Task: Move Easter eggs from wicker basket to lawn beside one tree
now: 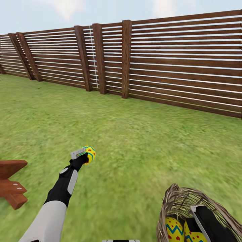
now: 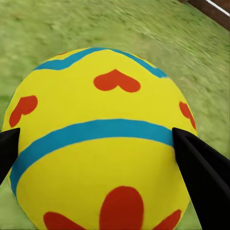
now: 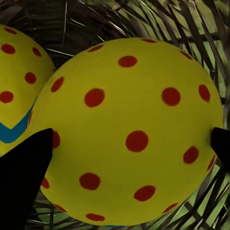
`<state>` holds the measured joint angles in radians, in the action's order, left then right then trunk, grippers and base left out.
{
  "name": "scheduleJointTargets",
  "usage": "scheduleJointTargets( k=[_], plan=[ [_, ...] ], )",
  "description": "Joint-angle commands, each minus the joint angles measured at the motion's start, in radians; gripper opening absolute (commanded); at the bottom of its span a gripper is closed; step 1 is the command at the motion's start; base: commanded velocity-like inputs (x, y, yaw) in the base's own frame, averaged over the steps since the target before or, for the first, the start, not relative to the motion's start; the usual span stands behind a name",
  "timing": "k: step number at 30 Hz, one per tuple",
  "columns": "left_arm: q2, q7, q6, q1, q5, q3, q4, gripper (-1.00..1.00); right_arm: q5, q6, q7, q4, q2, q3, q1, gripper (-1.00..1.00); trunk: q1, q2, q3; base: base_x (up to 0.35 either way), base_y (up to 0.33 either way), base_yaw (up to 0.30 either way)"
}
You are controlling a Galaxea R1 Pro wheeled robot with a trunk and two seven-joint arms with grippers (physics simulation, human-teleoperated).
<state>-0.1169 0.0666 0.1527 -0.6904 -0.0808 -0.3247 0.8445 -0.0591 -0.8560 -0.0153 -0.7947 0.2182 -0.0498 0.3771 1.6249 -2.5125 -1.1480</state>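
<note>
The left gripper point(image 1: 86, 155) pinches a yellow Easter egg point(image 1: 89, 154) with blue bands and red hearts, held out over the lawn point(image 1: 141, 141). In its wrist view the dark fingertips point(image 2: 201, 167) press both flanks of that egg. The right gripper point(image 3: 129, 143) sits inside the wicker basket point(image 1: 174, 198), fingers against a red-dotted egg point(image 3: 129, 129) — a zigzag-painted egg point(image 1: 174, 230) lies just beside it. Beyond the basket, open grass runs unbroken to the brown slat fence point(image 1: 151, 57). Left of the basket, a red-brown wooden piece point(image 1: 11, 183) juts in. No writing is legible.
</note>
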Motion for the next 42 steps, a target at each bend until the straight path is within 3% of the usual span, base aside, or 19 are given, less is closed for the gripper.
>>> scheduleJointTargets(
  k=[1,13,18,26,30,32,35,37,39,42],
  plan=[
    [-0.001,0.007,0.012,0.0,-0.008,-0.006,0.005,-1.0,-0.004,-0.005,-0.003,-0.001,0.0,-0.001,0.0,-1.0,-0.001,0.0,0.003,0.0,0.0,0.0],
    [0.001,0.007,0.014,0.0,-0.004,-0.006,-0.005,-1.0,-0.008,-0.005,-0.002,0.0,0.001,-0.001,0.0,-1.0,-0.006,0.003,0.049,0.0,0.0,0.0],
    [0.003,0.007,0.017,0.061,-0.008,-0.009,-0.01,-1.0,-0.009,-0.003,-0.002,0.0,-0.013,0.0,0.0,-1.0,-0.008,0.004,0.069,0.0,0.0,0.0],
    [0.005,0.007,0.024,0.072,-0.012,-0.014,-0.008,-1.0,-0.01,-0.003,-0.001,0.0,-0.021,-0.001,0.0,-1.0,-0.012,0.006,0.1,0.0,0.0,0.0],
    [0.012,0.007,0.139,0.072,-0.011,-0.016,-0.009,-1.0,-0.01,-0.003,0.0,0.0,-0.02,-0.001,0.0,-1.0,-0.012,0.006,0.104,0.0,0.0,0.0],
    [0.013,0.007,0.148,0.076,-0.01,-0.016,-0.01,-1.0,-0.01,-0.003,0.0,0.0,-0.02,-0.001,0.0,-1.0,-0.012,0.006,0.104,0.0,0.0,0.0],
    [0.013,0.008,0.057,0.129,-0.008,-0.016,-0.009,-1.0,-0.01,-0.003,0.0,0.001,-0.021,0.0,0.0,-1.0,-0.012,0.006,0.104,0.0,0.0,0.0],
    [0.014,0.008,0.039,0.144,-0.008,-0.016,-0.036,-1.0,-0.01,-0.003,0.0,0.002,-0.024,0.0,0.0,-1.0,-0.012,0.006,0.104,0.0,0.0,0.0],
    [0.022,0.007,0.074,0.148,-0.008,-0.018,-0.059,-1.0,-0.01,-0.003,0.0,0.002,-0.027,0.001,0.0,-1.0,-0.013,0.006,0.111,0.0,0.0,0.0],
    [0.064,0.007,0.184,0.149,-0.01,-0.017,-0.066,-1.0,-0.011,-0.003,0.0,0.002,-0.041,0.001,0.0,-1.0,-0.013,0.006,0.111,0.0,0.0,0.0]
  ],
)
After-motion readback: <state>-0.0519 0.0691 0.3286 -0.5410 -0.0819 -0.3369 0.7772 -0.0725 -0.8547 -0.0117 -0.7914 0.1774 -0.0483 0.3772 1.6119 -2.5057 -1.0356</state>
